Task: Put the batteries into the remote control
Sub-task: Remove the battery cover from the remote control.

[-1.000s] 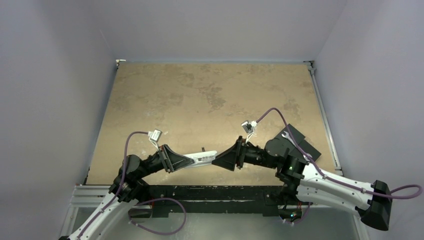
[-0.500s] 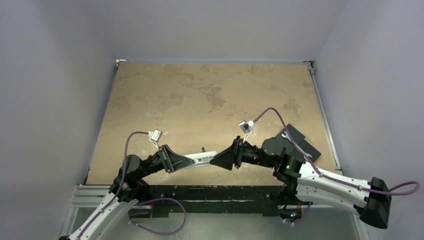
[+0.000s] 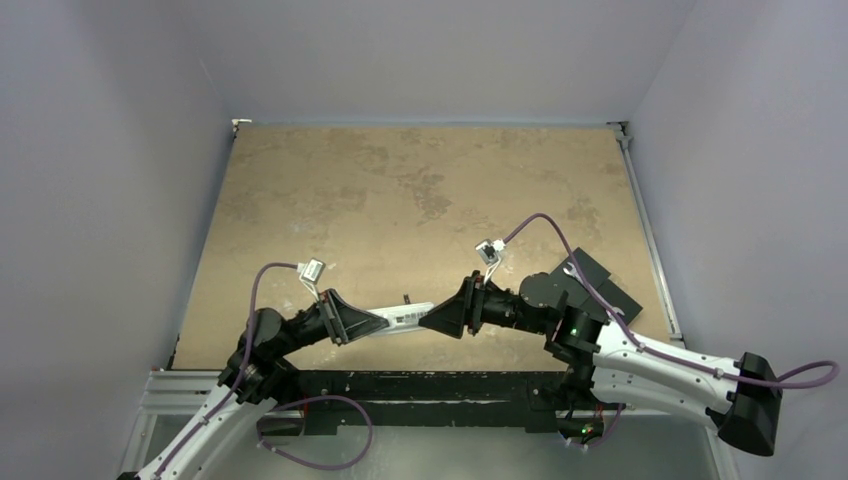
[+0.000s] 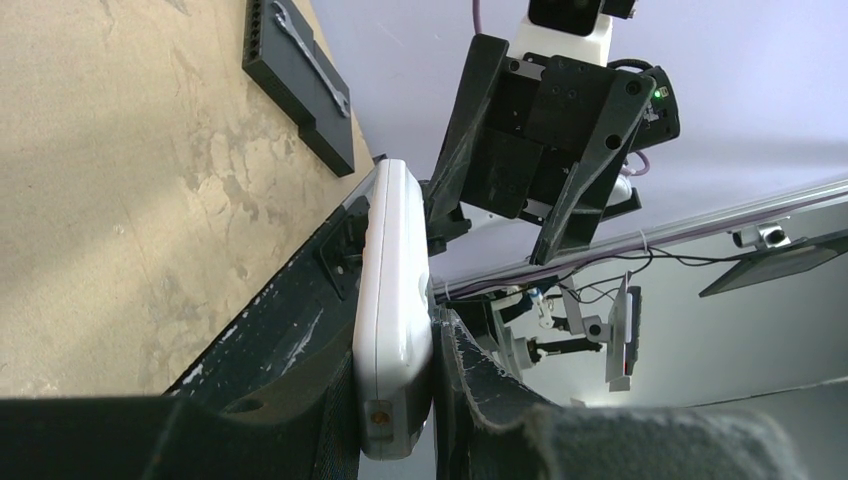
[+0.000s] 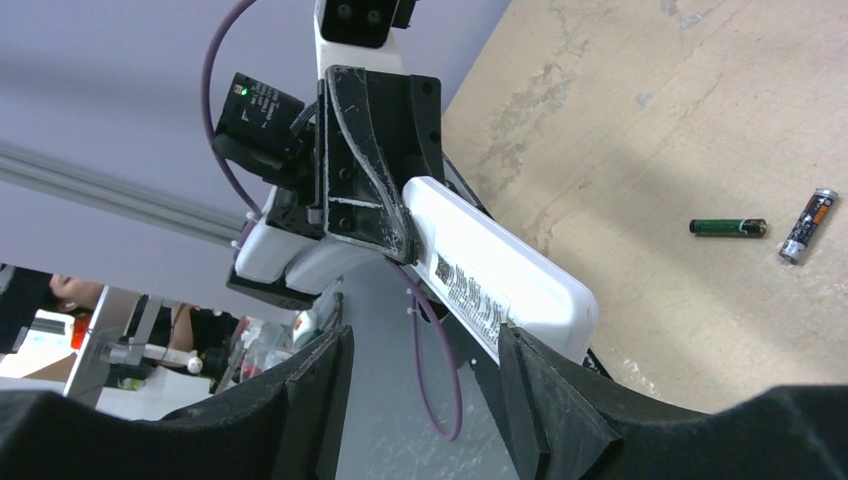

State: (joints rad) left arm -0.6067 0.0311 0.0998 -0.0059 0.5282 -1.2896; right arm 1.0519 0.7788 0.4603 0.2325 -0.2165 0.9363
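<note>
Holding a small white oblong plastic remote control (image 4: 390, 250) by one end, the left end effector (image 4: 395, 330) is clamped on it, with a dark finger pressed against each smooth flat face. The remote appears raised off the tan, mottled bench (image 3: 420, 190). Its long axis runs left to right, in line with both arms. Its rounded free end points at the right end effector (image 5: 425, 345), whose jaws stand apart and empty. The remote's tip is just at their gap and is not gripped. A printed label shows on one face.

Two tiny dark cylindrical batteries (image 5: 728, 227) lie on the bench near each other but not touching, one greenish, the other black with a silver end. They rest well apart from the remote, off to the side of the right end effector. The right arm, being free, looks better placed to fetch them, and such smooth round cells would likely roll.
</note>
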